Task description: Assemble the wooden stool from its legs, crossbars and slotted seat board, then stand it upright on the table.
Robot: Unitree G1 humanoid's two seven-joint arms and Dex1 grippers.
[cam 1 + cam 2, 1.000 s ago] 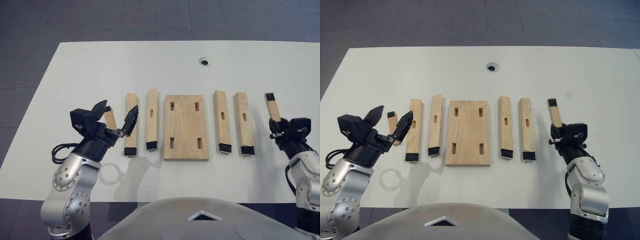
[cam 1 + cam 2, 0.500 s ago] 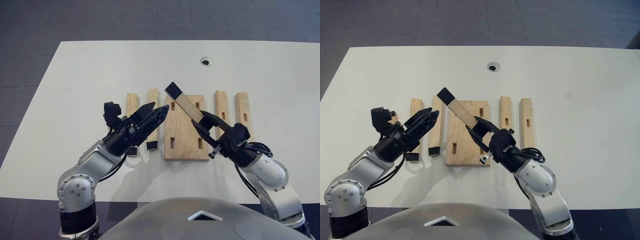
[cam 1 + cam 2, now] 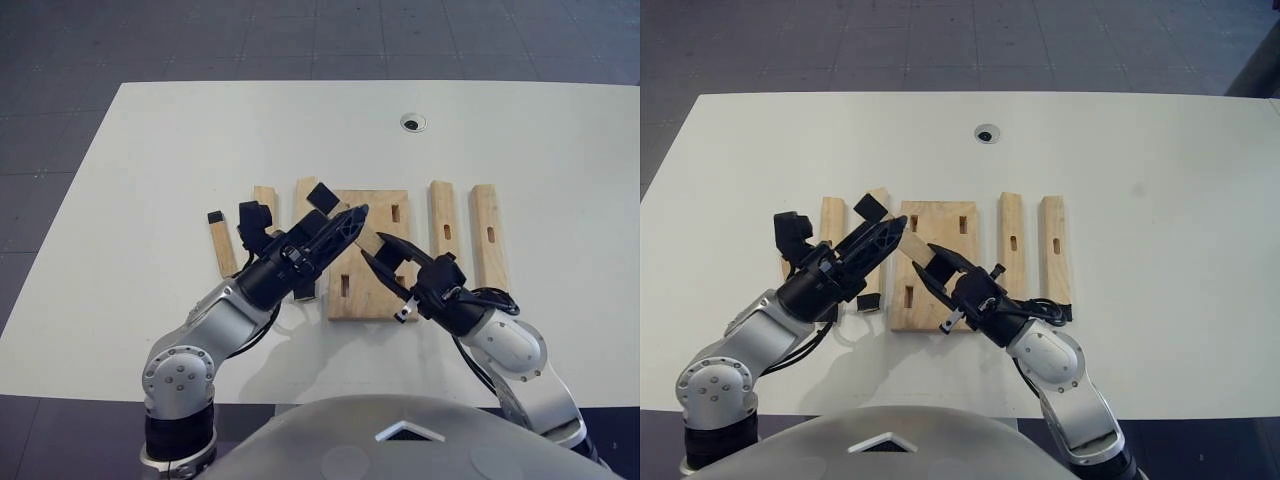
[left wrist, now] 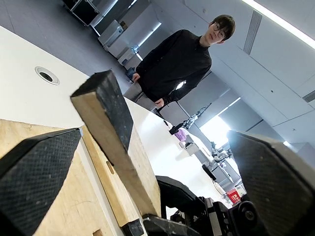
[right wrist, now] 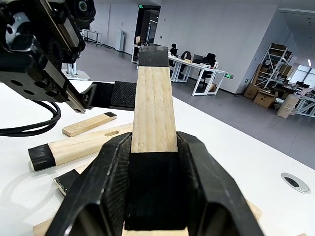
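My right gripper (image 3: 388,262) is shut on a short wooden crossbar (image 3: 365,232) with a black tip and holds it tilted above the slotted seat board (image 3: 346,306). My left gripper (image 3: 343,226) is open beside it. In the left wrist view its fingers (image 4: 39,167) stand on either side of the crossbar (image 4: 115,147), not touching it. The right wrist view has the crossbar (image 5: 153,113) clamped upright in my right gripper (image 5: 153,141). Two slotted legs (image 3: 445,235) lie right of the board, and two more (image 3: 303,192) lie left of it, partly hidden by my left arm.
A second short crossbar (image 3: 221,246) lies flat on the white table (image 3: 150,150), left of the legs. A round cable hole (image 3: 411,123) sits toward the far edge. The table has open room at the far side and at both ends.
My right arm has carried the crossbar from the table's right end to above the seat board. My left arm has swung in from the left, and its open fingers now flank the bar.
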